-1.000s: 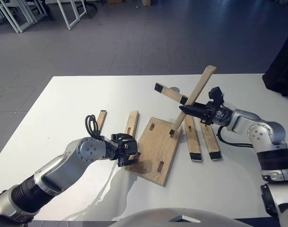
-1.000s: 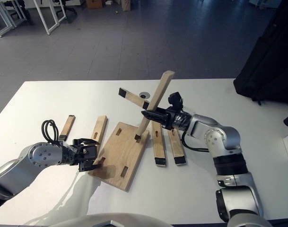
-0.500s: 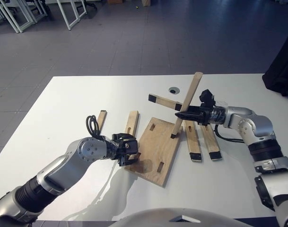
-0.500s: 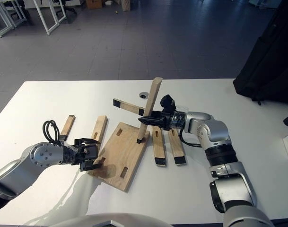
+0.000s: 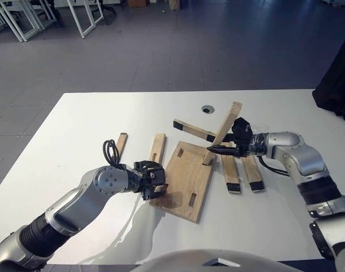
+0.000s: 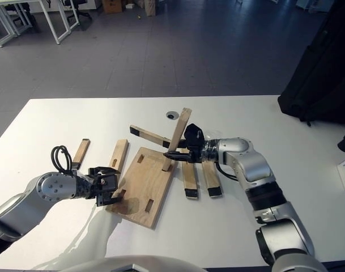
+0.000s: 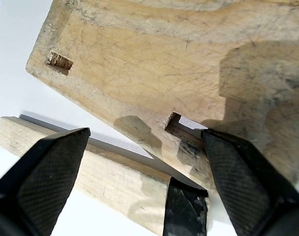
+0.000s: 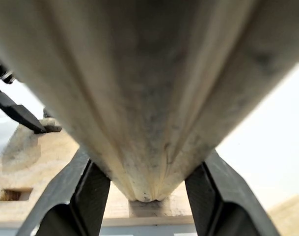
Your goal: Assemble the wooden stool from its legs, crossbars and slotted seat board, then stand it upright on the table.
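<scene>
A grey tiled floor (image 5: 161, 51) is seen behind the white rectangular table (image 5: 76, 124). White metal-framed desks (image 5: 80, 22) are placed far left, and a black fabric bag (image 5: 336, 85) right.

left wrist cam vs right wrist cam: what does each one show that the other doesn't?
Left wrist only: a black-tipped wooden piece lying along the seat board edge. Right wrist only: the right gripper shut on the held leg, whose end is down at the board. Both: the left gripper, open, straddling the seat board edge at a slot, the seat board with its slots, and the white table.
</scene>
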